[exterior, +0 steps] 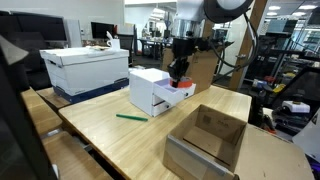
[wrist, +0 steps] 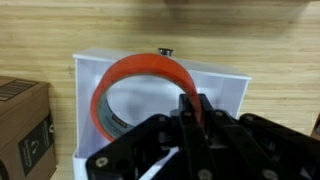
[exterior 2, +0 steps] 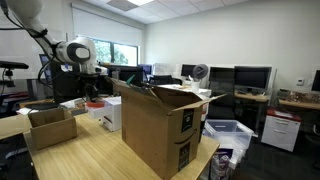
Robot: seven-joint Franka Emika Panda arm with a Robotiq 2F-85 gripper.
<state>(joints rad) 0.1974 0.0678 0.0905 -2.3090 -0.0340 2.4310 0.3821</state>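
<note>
Red tape roll [wrist: 145, 68], white box [wrist: 225, 85], green marker [exterior: 131, 117], brown cardboard box [exterior: 192, 158]

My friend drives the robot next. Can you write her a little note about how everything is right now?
Gripper: low over the white tray, with a finger right at the red tape ring. It is shut on the ring.
Ring: in the gripper, over the tray on the wooden table.
Nearby: green marker, open cardboard box.
Done: the gripper has reached the ring.
Left: the ring is not let go into the tray yet.
</note>
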